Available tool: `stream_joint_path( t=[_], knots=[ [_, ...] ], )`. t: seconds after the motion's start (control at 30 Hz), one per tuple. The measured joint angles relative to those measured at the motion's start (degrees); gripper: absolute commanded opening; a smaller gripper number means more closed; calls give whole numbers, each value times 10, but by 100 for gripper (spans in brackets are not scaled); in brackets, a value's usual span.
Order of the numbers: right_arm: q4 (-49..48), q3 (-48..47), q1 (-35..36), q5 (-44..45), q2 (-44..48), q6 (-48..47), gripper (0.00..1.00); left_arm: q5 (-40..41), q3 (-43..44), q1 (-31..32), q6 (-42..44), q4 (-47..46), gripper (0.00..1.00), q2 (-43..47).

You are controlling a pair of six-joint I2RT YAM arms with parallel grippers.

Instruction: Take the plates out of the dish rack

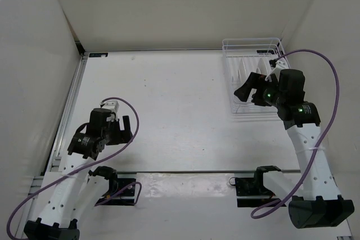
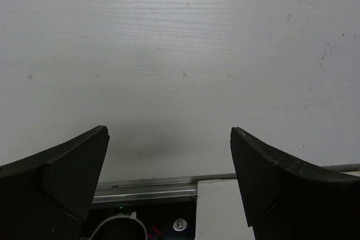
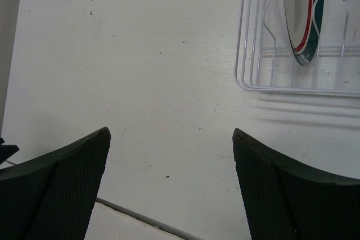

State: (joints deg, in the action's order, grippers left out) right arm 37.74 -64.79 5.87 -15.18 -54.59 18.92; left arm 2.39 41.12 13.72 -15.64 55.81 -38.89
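We see the dish rack at the far right of the white table, close to the back wall. The plates stand on their edges in its left part. From above they are too thin for us to tell apart.

The right gripper hangs over the near left part of the rack. In its own camera, the right gripper is spread wide and holds nothing. Bare table lies under it, and the rack's corner is just beyond. One plate shows there, standing between the wires. It is white with a dark green rim and a red ring inside. There are small white marks on the green rim, but they are too blurry for us to read.

The left gripper is on the left side of the table, well apart from the rack. In its own camera, the left gripper is wide apart too, with nothing in it.

A small dark label sits at the back left corner of the table. It is too tiny for us to read.
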Motion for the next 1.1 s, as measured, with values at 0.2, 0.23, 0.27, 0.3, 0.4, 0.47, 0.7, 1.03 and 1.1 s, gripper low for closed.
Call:
stream_joint_path(
  t=[0.2, 0.23, 0.27, 0.3, 0.4, 0.47, 0.7, 1.03, 1.1],
  knots=[
    [-2, 20, 0, 8, 3, 4, 90, 0, 0, 0, -2, 7, 100, 10],
    [-3, 23, 0, 9, 6, 6, 90, 0, 0, 1, -2, 7, 100, 10],
    [-5, 26, 0, 9, 9, 6, 90, 0, 0, 2, -3, 8, 100, 10],
    [-8, 28, 0, 8, 12, 7, 90, 0, 0, 3, -3, 7, 100, 10],
    [-23, 28, 0, -1, 14, 6, 90, 0, 0, 3, -3, 7, 100, 11],
    [-28, 28, 0, -2, 13, 2, 90, 0, 0, 3, -3, 7, 100, 12],
    [10, -73, 0, 73, -82, -12, 72, -7, 0, 4, -3, 8, 100, 19],
    [13, -145, 0, 153, -241, -45, 59, -15, 0, 4, -3, 8, 100, 19],
    [12, -145, 2, 155, -260, -50, 59, -15, 0, 4, -3, 8, 100, 19]
  ],
)
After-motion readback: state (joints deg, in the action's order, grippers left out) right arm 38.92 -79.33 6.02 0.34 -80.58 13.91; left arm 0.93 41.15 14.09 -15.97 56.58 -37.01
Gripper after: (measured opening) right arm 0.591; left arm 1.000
